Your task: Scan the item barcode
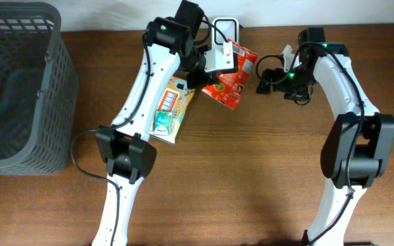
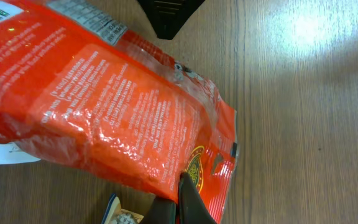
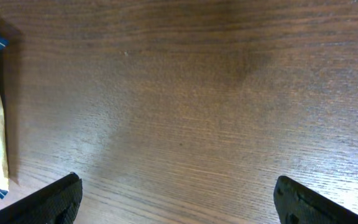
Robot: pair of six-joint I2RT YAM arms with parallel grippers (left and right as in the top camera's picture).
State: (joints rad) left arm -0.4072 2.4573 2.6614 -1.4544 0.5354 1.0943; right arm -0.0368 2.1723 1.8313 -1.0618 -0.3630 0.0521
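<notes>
Wood-grain table (image 1: 252, 184) is seen under everything, lit bright at the far edge. Over to the left gripper (image 2: 180, 198): its fingers are pressed together on the lower corner of the red bag (image 2: 117, 106), and the bag is carried clear of the wood, slanting up and away from the pinch. Seen from overhead, it is held at the back of the table, just below the white scanner (image 1: 226, 29). A dark wedge at the top of the left wrist view may be part of that scanner, though this cannot be confirmed.

For a clean scan, the panel bearing the barcode should be turned square to the scanner window, the crinkled film kept taut and glare avoided. The corner pinch is slight, so slow wrist turns would be wise.

Dense white print is carried on the bag's back, too fine to be read; a round gold emblem sits near the gripped corner and a pale label panel at the top edge. Part of a barcode can be made out.

Further out, the right gripper (image 3: 176, 190) is held wide apart above bare wood, grasping nothing. A colourful packet (image 1: 172, 109) lies flat beneath the left arm, and a grey basket (image 1: 57, 89) stands at far left.
</notes>
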